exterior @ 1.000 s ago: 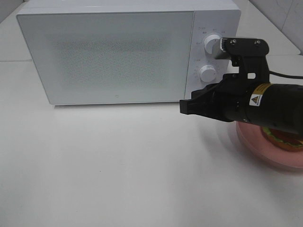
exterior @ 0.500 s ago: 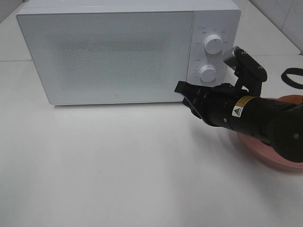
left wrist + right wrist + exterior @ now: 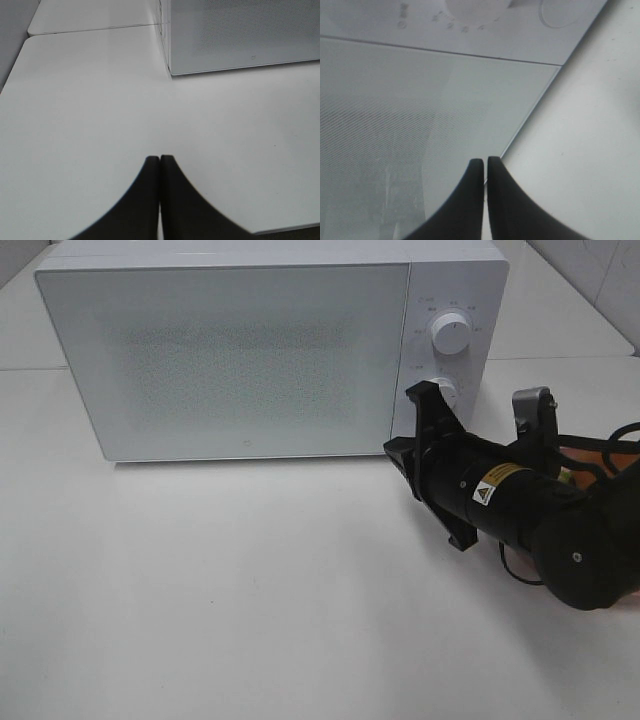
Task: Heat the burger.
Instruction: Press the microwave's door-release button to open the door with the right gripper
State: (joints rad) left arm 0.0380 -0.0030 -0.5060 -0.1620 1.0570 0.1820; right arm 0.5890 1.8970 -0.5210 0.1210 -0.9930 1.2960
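No sight of burger, prob. hidden behind right arm by round pink plate (image 3: 625, 454). Poised w/ right gripper (image 3: 395, 448) at edge of boxy white microwave's (image 3: 240, 360) shut door, jaws together, empty. Idle w/ left gripper (image 3: 160, 161) over white tabletop (image 3: 75, 100), jaws together. Barely begun: yet to open door, load, set dial.

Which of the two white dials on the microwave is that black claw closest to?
The lower dial, which is partly hidden behind the right gripper. The upper dial sits above it, apart from the gripper and fully in view.
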